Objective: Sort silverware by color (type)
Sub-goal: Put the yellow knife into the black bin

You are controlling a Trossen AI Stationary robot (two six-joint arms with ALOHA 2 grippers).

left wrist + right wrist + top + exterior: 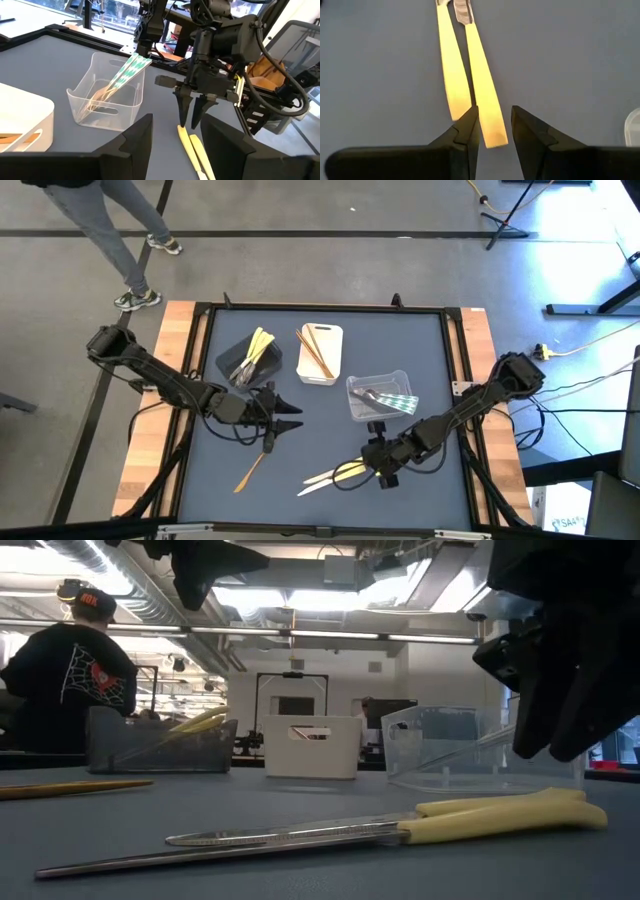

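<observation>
Right gripper (492, 131), fingers spread, over yellow-handled knives (485, 95); clear tray (380, 395) near; left gripper (285, 415) open.

My right tool (492, 132) is black, and under it lie two knives (335, 475) with pale yellow handles and silver blades. The tabletop (330, 430) is slate blue-grey, edged in black with light wood strips along the sides. My left tool (285, 415) is black too. Near it lies an orange-brown utensil (250, 472). The black tray (250, 358) holds pale yellow handles, the white tray (320, 355) orange-brown ones, and the clear tray (107, 92) utensils with green-and-white striped handles.
</observation>
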